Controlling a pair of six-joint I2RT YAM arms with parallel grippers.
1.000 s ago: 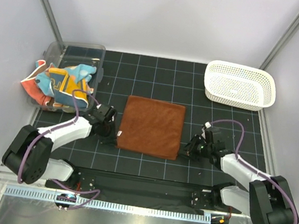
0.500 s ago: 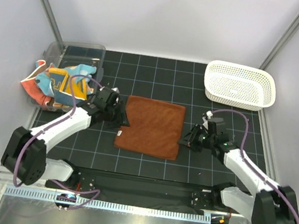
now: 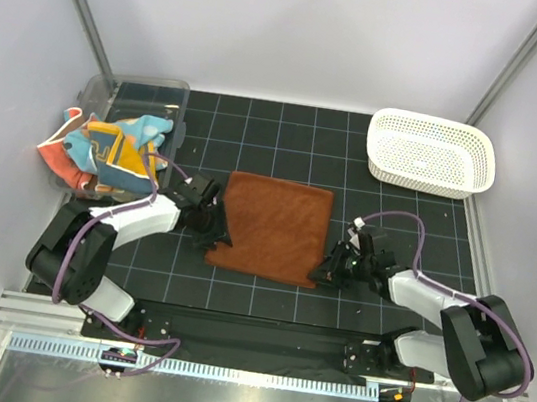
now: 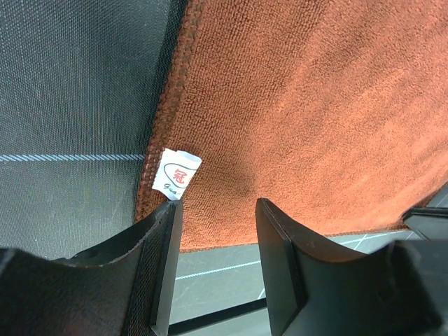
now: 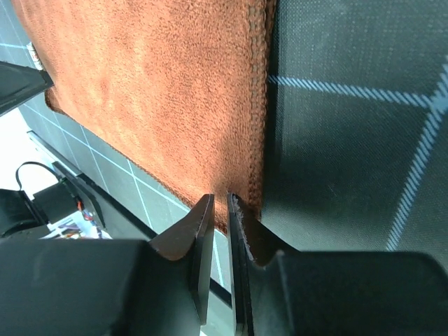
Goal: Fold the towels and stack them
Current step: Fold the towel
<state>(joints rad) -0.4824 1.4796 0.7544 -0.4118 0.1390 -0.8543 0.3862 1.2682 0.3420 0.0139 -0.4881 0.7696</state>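
The brown towel lies flat and open at the centre of the black gridded mat, its edges roughly square to the grid

The left arm is folded low, its white forearm running from the base towards 2 o'clock and ending at the towel's 7 o'clock corner. The left gripper sits over that corner. In the wrist view the left gripper has its jaws well apart, with a strip of the brown towel lying loose on the mat between them; nothing is clamped. A small white label sewn into the hem shows just ahead of the left finger

The right arm also lies low, its forearm reaching from the base towards 9 o'clock to the towel's 5 o'clock corner, where the right gripper meets the cloth. In its wrist view the right gripper has its jaws drawn almost together, only a thin slit between them, and the corner of the brown towel lies flat beneath the fingertips; the rest of the cloth is spread flat

At 10 o'clock from the brown towel, a heap of patterned towels spills over the near end of a clear bin. At 1 o'clock, well apart, stands a white basket
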